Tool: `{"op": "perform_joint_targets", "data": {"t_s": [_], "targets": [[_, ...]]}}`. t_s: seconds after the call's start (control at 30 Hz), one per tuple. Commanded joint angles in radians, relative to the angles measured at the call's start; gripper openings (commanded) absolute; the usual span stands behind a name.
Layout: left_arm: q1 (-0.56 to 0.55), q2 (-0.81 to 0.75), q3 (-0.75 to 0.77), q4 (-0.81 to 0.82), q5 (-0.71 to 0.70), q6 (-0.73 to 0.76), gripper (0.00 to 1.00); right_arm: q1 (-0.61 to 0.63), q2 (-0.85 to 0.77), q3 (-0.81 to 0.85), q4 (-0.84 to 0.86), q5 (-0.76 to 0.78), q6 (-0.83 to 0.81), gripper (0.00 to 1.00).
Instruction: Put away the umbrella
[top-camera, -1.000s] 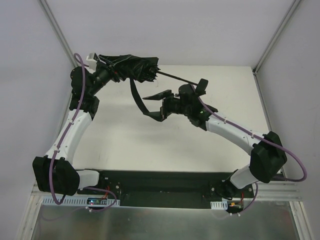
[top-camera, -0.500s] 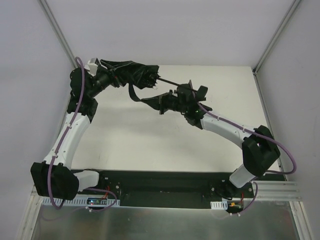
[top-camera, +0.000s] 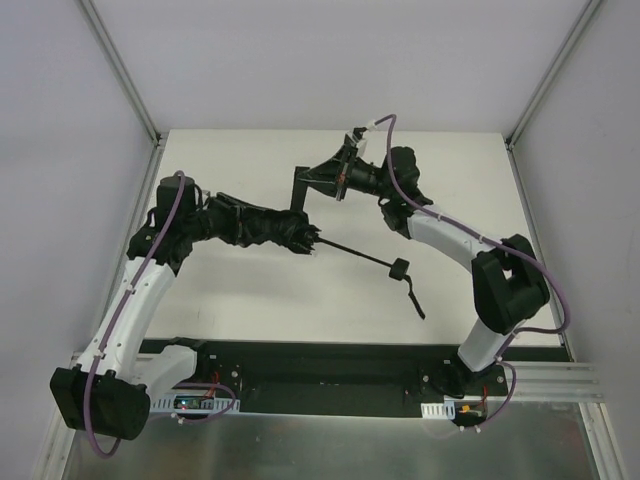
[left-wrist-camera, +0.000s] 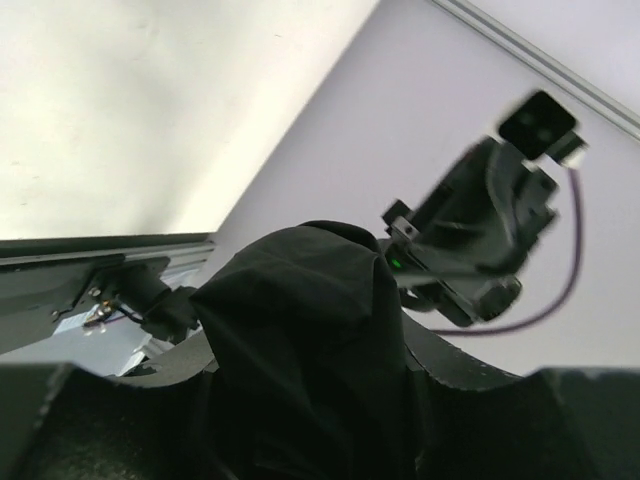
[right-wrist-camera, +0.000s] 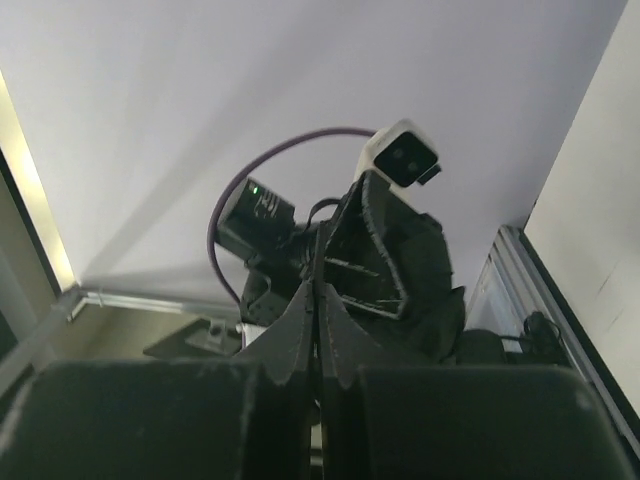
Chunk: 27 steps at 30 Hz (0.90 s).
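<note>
The umbrella (top-camera: 265, 226) is a folded black fabric bundle held level over the table's middle. Its thin shaft (top-camera: 352, 253) slants right to the knob handle (top-camera: 398, 268), with the wrist cord (top-camera: 415, 298) trailing below. My left gripper (top-camera: 222, 220) is shut around the bundle's left end. The fabric (left-wrist-camera: 300, 340) fills the gap in my left gripper (left-wrist-camera: 310, 375) in the left wrist view. My right gripper (top-camera: 307, 179) sits just beyond the bundle, jaws pressed together on the umbrella's thin black strap (top-camera: 297, 195). In its own view my right gripper (right-wrist-camera: 320, 300) pinches that strap (right-wrist-camera: 320, 250) edge-on.
White walls with metal corner posts (top-camera: 120, 70) enclose the table (top-camera: 250, 300) on three sides. The black base rail (top-camera: 320, 365) runs along the near edge. My right arm (left-wrist-camera: 470, 250) shows in the left wrist view, my left wrist camera (right-wrist-camera: 403, 157) in the right.
My left arm swung the umbrella from the far left corner down to the table's middle. My right gripper shut on the strap and moved toward the far side.
</note>
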Motion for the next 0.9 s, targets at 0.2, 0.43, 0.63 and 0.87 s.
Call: {"op": "perform_joint_targets", "data": {"t_s": [0.2,0.43,0.63,0.87], "targets": [[-0.020,0.095,-0.119,-0.304,-0.097,0.134,0.00,0.035,0.028,-0.006,0.390,-0.150,-0.065,0.00],[-0.022,0.321,-0.086,-0.403,-0.211,0.268,0.00,0.076,0.021,-0.065,0.309,-0.194,-0.185,0.00],[-0.057,0.438,0.012,-0.472,-0.330,0.380,0.00,0.093,0.037,-0.049,-0.033,-0.225,-0.461,0.00],[-0.127,0.545,0.103,-0.533,-0.413,0.429,0.00,0.164,0.035,0.100,-0.479,-0.196,-0.901,0.00]]}}
